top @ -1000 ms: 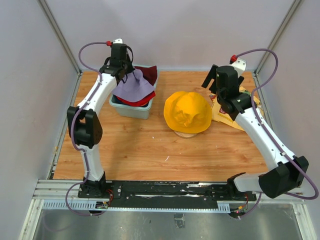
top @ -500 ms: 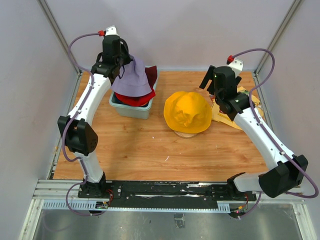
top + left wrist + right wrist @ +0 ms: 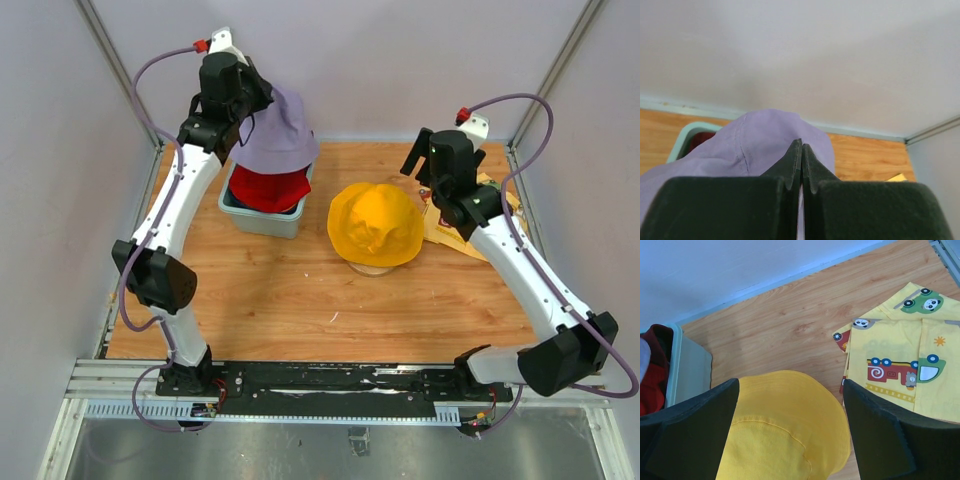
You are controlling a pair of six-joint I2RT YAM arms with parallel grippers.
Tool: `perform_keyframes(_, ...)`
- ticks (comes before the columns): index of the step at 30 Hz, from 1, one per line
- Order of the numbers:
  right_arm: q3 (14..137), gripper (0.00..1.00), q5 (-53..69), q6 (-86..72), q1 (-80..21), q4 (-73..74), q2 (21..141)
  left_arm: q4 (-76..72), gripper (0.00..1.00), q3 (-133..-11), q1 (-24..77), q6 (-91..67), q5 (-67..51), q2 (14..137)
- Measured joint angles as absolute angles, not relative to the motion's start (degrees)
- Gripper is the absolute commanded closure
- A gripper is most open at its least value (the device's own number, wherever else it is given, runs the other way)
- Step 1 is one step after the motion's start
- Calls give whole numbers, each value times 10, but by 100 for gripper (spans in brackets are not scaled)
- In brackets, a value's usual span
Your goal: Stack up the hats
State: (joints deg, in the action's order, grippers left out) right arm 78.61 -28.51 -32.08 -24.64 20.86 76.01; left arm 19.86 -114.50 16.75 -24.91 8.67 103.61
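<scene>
My left gripper (image 3: 250, 108) is shut on the lavender hat (image 3: 275, 135) and holds it in the air above the teal tub (image 3: 262, 218); the hat also shows in the left wrist view (image 3: 745, 147) hanging from the closed jaws. A red hat (image 3: 268, 188) lies in the tub, with maroon fabric showing in the right wrist view (image 3: 660, 340). A yellow hat (image 3: 375, 222) sits over a round base in the table's middle. My right gripper (image 3: 425, 172) is open and empty, hovering just behind the yellow hat (image 3: 785, 425).
A flat yellow cloth printed with cars (image 3: 900, 365) lies at the right back of the wooden table (image 3: 280, 300). Grey walls close in the back and sides. The tub's wall (image 3: 690, 375) stands left of the yellow hat.
My left gripper has lifted the lavender hat up out of the tub and moved it a little toward the back, baring the red hat. The right arm has barely moved.
</scene>
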Motion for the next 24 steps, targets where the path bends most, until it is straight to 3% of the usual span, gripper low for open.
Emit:
perform_keyframes(9, 790, 13, -289, -318, -246, 210, 740, 192, 100, -1263, 201, -284, 30, 1035)
perform_keyframes(24, 761, 12, -322, -330, -234, 213, 639, 145, 100, -1276, 310, -352, -96, 1072)
